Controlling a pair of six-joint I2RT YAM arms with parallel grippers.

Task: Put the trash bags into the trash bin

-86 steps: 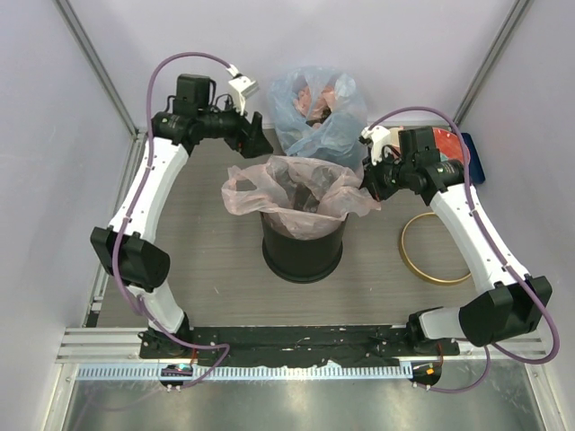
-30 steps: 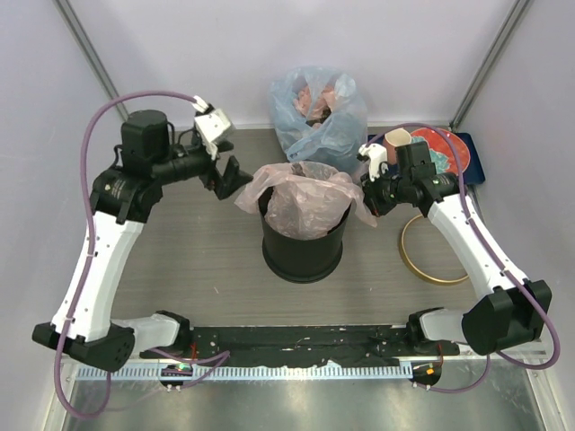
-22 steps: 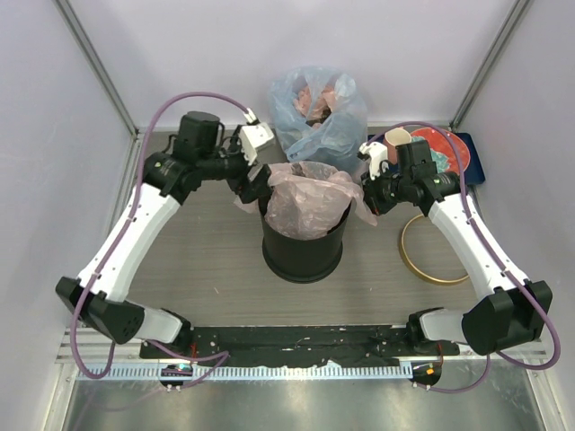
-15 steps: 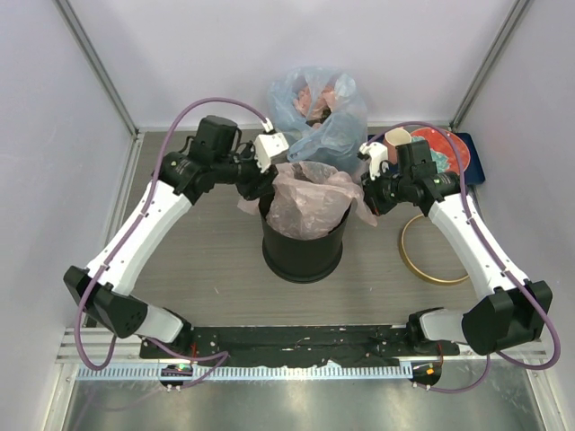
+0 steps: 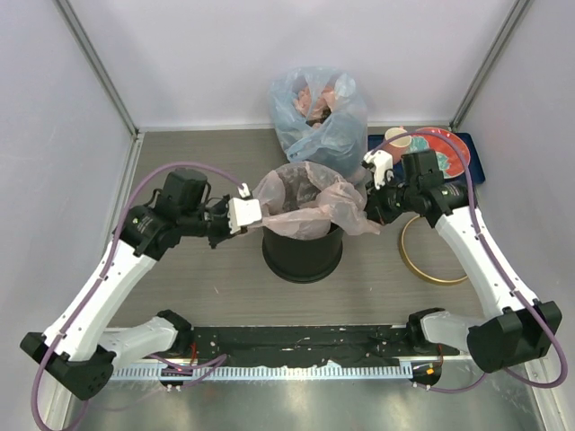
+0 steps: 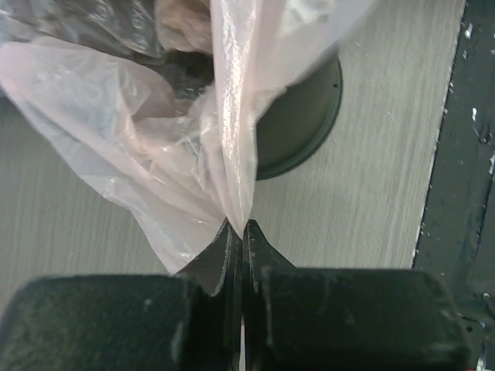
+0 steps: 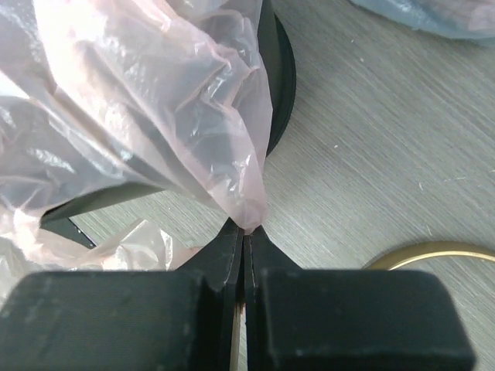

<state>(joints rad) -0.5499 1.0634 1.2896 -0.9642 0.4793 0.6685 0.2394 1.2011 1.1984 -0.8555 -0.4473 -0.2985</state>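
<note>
The pale-pink trash bag (image 5: 305,199) drapes over the mouth of the round black trash bin (image 5: 302,255) at the table's middle. My left gripper (image 5: 252,212) is shut on the bag's left edge, beside the bin's left rim; in the left wrist view the film (image 6: 232,116) runs pinched into the closed tips (image 6: 238,226), with the bin (image 6: 305,116) behind it. My right gripper (image 5: 371,208) is shut on the bag's right edge; the right wrist view shows the pink film (image 7: 193,100) caught between its tips (image 7: 247,229) over the bin (image 7: 278,77).
A bluish bag stuffed with reddish contents (image 5: 317,112) stands behind the bin. A dark blue tray (image 5: 471,151) with a red plate (image 5: 443,141) lies at the back right. A gold hoop (image 5: 433,249) lies on the table right of the bin, under my right arm.
My left arm swung in from the back left to the bag's left edge, came down towards the near left and shut on the film. The right gripper kept its grip and shifted slightly.
</note>
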